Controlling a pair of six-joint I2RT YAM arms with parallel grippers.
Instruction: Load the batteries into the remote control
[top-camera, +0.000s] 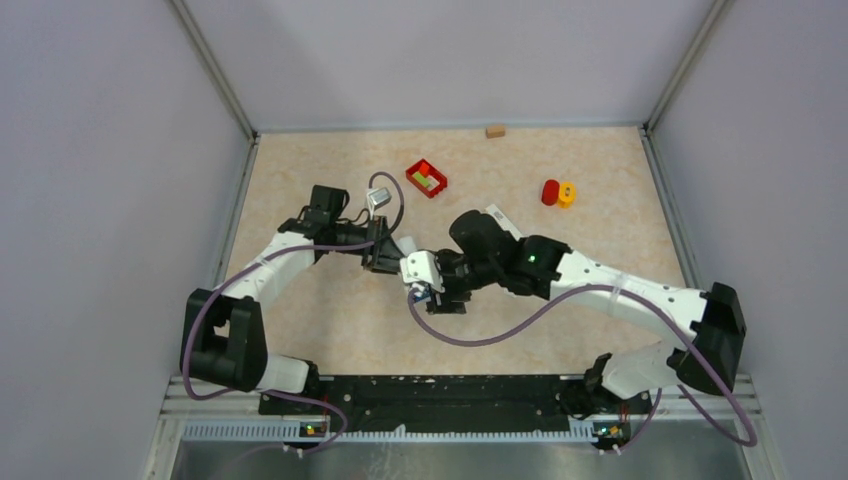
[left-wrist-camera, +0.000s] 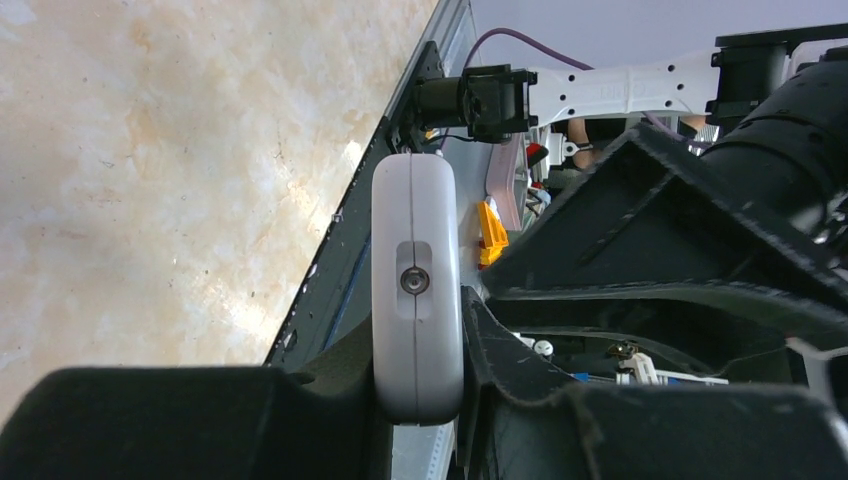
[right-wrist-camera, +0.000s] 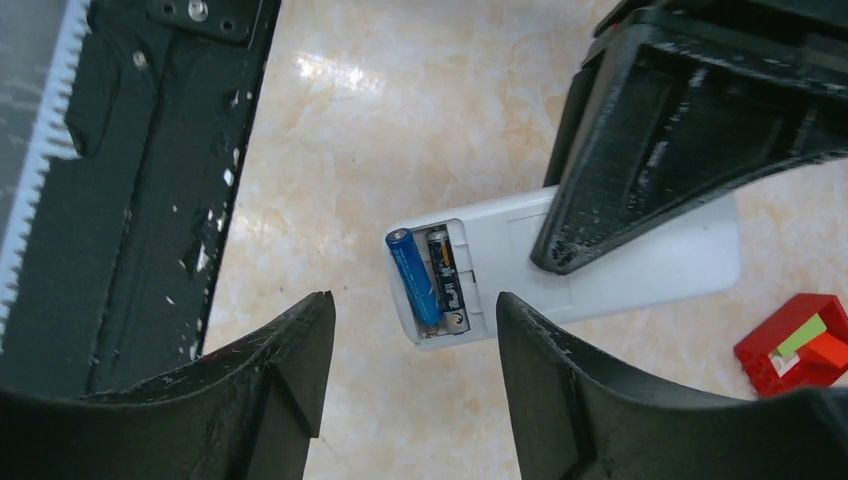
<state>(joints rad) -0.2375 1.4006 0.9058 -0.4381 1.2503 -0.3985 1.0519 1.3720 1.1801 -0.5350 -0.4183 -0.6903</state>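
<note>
Right wrist view looks down between the parted black fingers of the right gripper (right-wrist-camera: 412, 300), which holds nothing and hangs above the open battery bay of the remote control (right-wrist-camera: 640, 262). Two cells lie side by side along that bay: a blue battery (right-wrist-camera: 413, 277) at the outer edge and a black battery (right-wrist-camera: 445, 280) beside it. Whether the blue one sits fully down cannot be told.

A rough, matte black finger (right-wrist-camera: 650, 130) of the other arm presses across the remote's smooth white back. From the left wrist, the left gripper (left-wrist-camera: 420, 390) is clamped on the remote, seen end-on as a rounded grey-white slab with a small round port.

In the top external view both arms fold inward from their bases, elbows out, and their wrists meet near the middle of the table (top-camera: 330, 330), with purple cables looping below.

Glossy beige marbled tabletop shows between the remote and the black base rail (right-wrist-camera: 130, 180). A red box (top-camera: 427, 178) with a green piece lies just beyond the remote's far end, apart from it. A red-and-yellow object (top-camera: 557, 193) and a small wooden block (top-camera: 495, 131) sit well apart, the block at the back wall.
</note>
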